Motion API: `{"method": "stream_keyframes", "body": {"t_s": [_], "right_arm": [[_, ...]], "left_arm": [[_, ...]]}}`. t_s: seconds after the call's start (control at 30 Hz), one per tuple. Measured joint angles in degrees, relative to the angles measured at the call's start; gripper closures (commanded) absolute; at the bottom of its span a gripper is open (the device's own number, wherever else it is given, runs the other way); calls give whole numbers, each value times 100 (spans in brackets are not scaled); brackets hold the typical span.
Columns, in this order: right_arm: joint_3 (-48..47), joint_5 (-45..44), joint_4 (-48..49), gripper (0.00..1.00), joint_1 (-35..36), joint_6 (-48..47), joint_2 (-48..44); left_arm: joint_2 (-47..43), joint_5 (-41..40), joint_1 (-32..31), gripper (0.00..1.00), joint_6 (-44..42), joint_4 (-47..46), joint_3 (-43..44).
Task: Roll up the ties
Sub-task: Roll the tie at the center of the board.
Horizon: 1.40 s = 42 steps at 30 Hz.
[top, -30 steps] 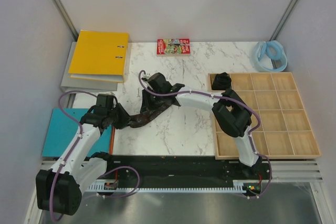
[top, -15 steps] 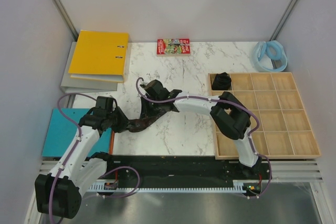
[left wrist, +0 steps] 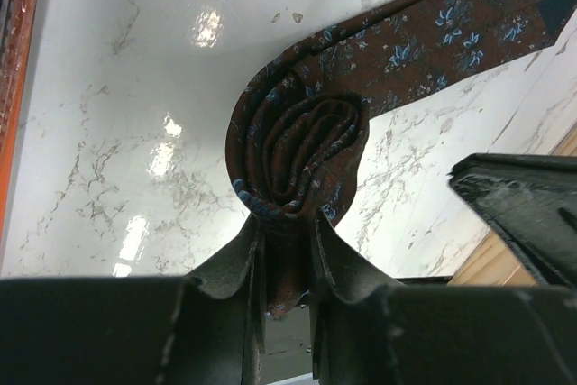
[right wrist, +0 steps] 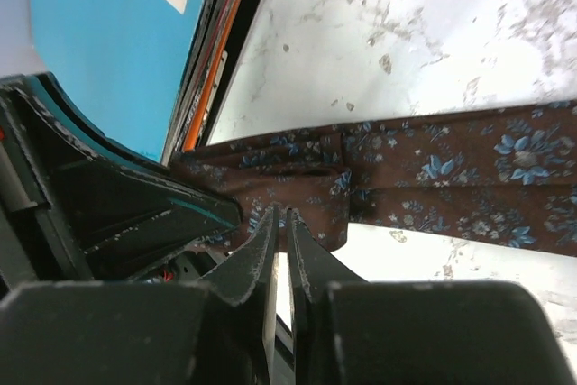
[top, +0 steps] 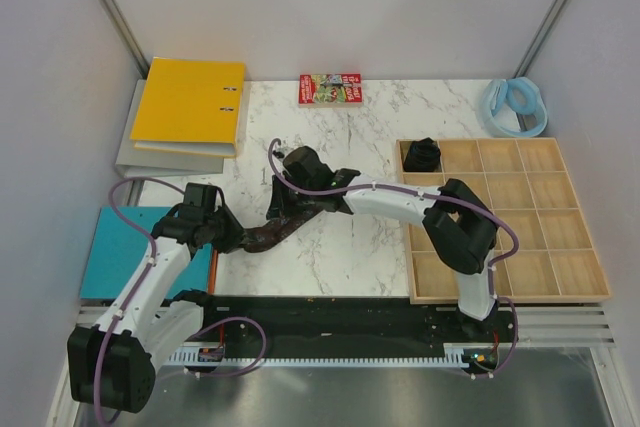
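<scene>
While the left gripper (left wrist: 288, 223) kept pinching the tie (left wrist: 297, 146) coil, the right gripper (right wrist: 281, 215), shut empty above its strip, shifted slightly. Book (top: 329, 88) lettering was illegible.

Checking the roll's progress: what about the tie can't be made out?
- Tie far end: top view, under right gripper; cut by the edge in both wrist views.
- Coil pinched part: left wrist view, behind left gripper.
- Dark lump in tray: top view, too small.
</scene>
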State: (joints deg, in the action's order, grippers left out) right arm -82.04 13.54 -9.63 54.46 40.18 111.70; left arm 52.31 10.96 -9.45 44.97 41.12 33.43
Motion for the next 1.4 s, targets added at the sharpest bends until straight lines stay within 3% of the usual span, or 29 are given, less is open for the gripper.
{"method": "stream_keyframes", "body": {"t_s": [0.7,1.4], "right_arm": [[179,487,872,88,258,415,938],[-262,568,741,87,-35,446,1333]], "left_arm": [[323,-345,0,80,20,153,201],[1681,-286,-42,78,17,70,1123]]}}
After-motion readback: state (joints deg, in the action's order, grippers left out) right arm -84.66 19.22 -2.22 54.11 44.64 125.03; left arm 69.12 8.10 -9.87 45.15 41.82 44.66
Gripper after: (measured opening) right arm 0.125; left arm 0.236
